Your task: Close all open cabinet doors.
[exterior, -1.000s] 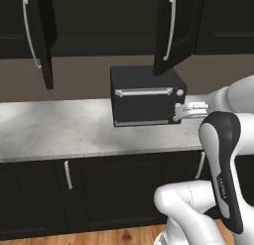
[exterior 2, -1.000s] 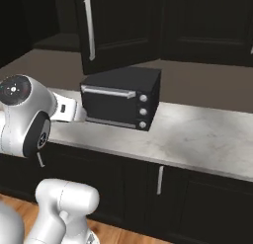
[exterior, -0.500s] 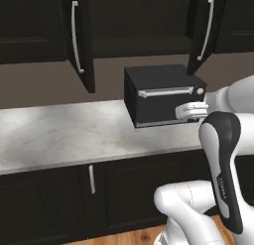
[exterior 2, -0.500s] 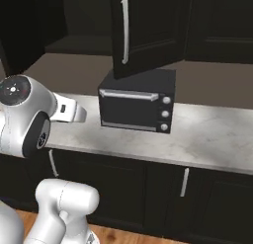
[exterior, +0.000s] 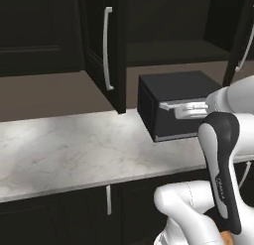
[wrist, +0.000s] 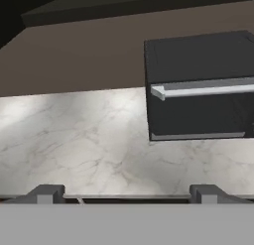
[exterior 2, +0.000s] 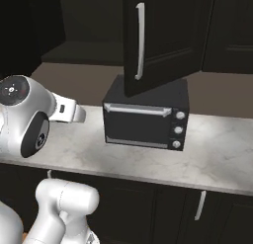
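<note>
Two nearly black cabinet doors stand open above the counter. The left door swings out toward me, its silver bar handle facing left. The right door shows at the picture's edge, and in the right base view it hangs over the toaster oven. Between them lies the dark open cabinet with its shelf. My gripper hovers in front of the toaster oven, well below the doors, open and holding nothing. In the hand view its fingertips stand far apart over the counter.
A black toaster oven with a horizontal silver handle sits on the grey marble counter, under the open cabinet. Dark lower cabinets with short silver handles run below. The left stretch of counter is bare.
The whole scene has slid rightward and grown larger in both base views, so the base has moved. The doors stand as before and the gripper stays open.
</note>
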You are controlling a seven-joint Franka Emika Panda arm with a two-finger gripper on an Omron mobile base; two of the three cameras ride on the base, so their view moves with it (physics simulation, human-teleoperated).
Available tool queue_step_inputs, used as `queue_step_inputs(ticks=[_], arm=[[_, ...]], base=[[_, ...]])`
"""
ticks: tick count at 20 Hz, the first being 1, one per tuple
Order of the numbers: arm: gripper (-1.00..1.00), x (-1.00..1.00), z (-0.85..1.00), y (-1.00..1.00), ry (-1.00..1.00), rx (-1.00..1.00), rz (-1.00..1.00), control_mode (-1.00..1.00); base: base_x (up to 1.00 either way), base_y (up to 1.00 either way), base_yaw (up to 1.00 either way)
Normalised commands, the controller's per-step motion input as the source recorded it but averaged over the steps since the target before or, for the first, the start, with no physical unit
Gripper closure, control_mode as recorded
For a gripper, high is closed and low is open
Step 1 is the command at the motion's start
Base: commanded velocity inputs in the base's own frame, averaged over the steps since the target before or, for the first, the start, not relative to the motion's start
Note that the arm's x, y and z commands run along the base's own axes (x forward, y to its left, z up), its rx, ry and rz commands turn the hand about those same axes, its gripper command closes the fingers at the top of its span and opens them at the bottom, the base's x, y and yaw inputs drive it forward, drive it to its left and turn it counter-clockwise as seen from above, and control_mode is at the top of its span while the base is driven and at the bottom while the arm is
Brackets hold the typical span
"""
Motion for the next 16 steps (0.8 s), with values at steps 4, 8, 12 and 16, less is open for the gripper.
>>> queue_step_inputs(ticks=[4, 8, 12, 16], arm=[[-1.0, 0.0, 0.0, 0.0, 0.0, 0.0, 0.0, 1.0], [-1.0, 0.0, 0.0, 0.0, 0.0, 0.0, 0.0, 1.0], [-1.0, 0.0, 0.0, 0.0, 0.0, 0.0, 0.0, 1.0], [-1.0, 0.0, 0.0, 0.0, 0.0, 0.0, 0.0, 1.0]], base=[[0.57, 0.0, -0.09], [0.3, 0.0, 0.0], [0.0, 0.0, 0.0], [0.0, 0.0, 0.0]])
